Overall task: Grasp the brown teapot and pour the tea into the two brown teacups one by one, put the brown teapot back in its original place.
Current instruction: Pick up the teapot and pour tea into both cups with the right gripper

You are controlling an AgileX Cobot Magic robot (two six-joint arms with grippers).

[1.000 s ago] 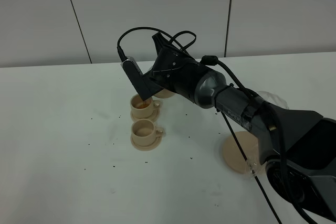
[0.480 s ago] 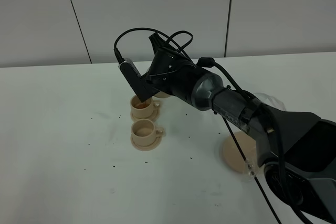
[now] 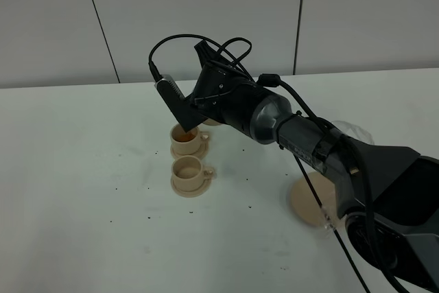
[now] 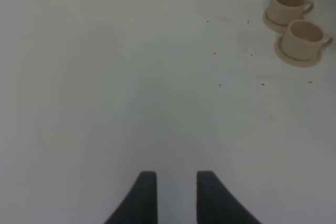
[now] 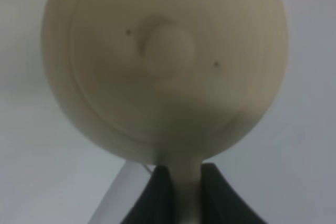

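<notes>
brown teapot [image 5: 165, 66], handle pinched in right hand [image 5: 182, 181]

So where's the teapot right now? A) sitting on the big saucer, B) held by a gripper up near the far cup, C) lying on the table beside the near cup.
B: the right gripper is shut on the brown teapot, which is raised beside the far teacup.

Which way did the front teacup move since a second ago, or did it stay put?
No, it stayed put. The front teacup sits just as close to the back teacup and as far from the big saucer as before.
</notes>
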